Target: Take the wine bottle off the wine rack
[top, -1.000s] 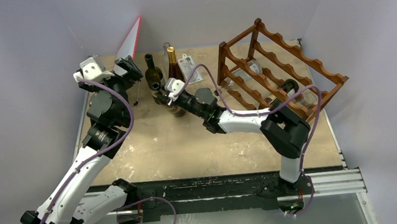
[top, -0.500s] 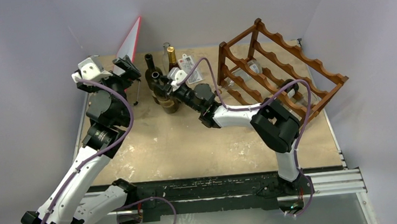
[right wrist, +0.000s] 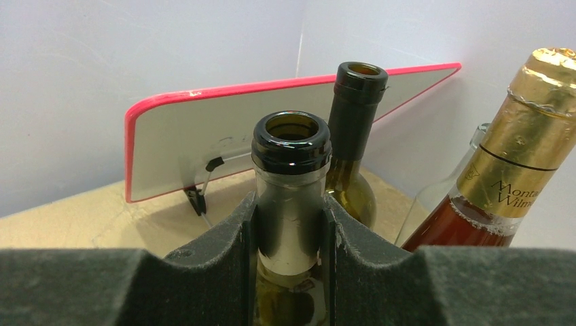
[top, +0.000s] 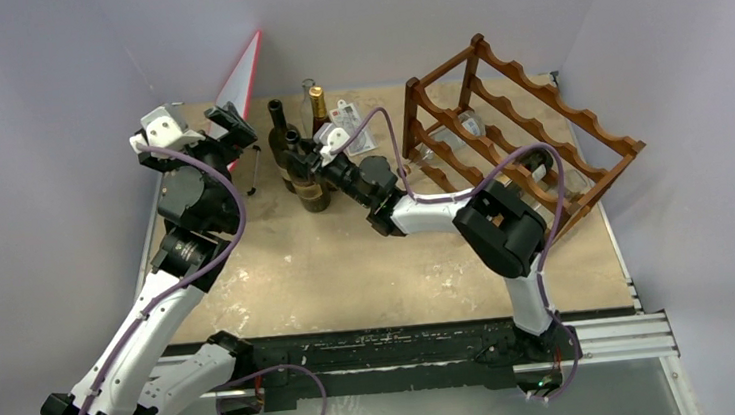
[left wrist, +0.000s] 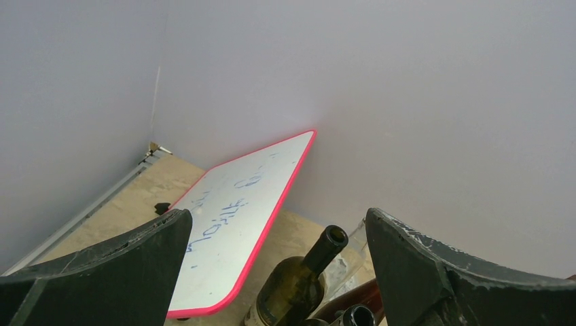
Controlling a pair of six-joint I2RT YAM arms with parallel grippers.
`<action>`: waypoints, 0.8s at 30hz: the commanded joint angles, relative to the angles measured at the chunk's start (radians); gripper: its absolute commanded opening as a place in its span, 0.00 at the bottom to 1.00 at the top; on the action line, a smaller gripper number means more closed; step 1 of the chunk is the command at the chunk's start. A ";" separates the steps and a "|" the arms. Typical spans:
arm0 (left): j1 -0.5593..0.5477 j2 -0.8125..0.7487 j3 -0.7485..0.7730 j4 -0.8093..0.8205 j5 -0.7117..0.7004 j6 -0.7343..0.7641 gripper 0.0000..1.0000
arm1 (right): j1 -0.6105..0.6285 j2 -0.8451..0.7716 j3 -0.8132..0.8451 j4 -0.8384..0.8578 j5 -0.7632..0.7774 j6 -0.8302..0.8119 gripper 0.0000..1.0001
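**Wine bottle [right wrist: 291,193] standing off the wine rack [top: 514,114]**

The right pincer [right wrist: 291,227] is clamping its dark pads around the neck of the open wine bottle, which is staying upright at the far side of the desk [top: 348,259]. It is standing just beside a dark green bottle [right wrist: 354,122] and a gold-foiled bottle [right wrist: 536,129], well apart from the wine rack on the right. The left pincer [left wrist: 275,265] is hanging with its fingers spread apart and gripping nothing, near the red-edged whiteboard [left wrist: 238,210] that is leaning in the far left corner.
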 commanded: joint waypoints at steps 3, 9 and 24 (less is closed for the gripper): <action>0.015 -0.005 0.001 0.039 0.018 -0.006 1.00 | -0.015 -0.017 0.062 0.176 0.073 -0.053 0.00; 0.019 -0.004 0.000 0.039 0.025 -0.013 1.00 | -0.015 -0.027 0.016 0.206 0.118 -0.039 0.22; 0.026 -0.008 0.002 0.036 0.025 -0.017 1.00 | -0.009 -0.110 -0.032 0.156 0.075 -0.086 0.81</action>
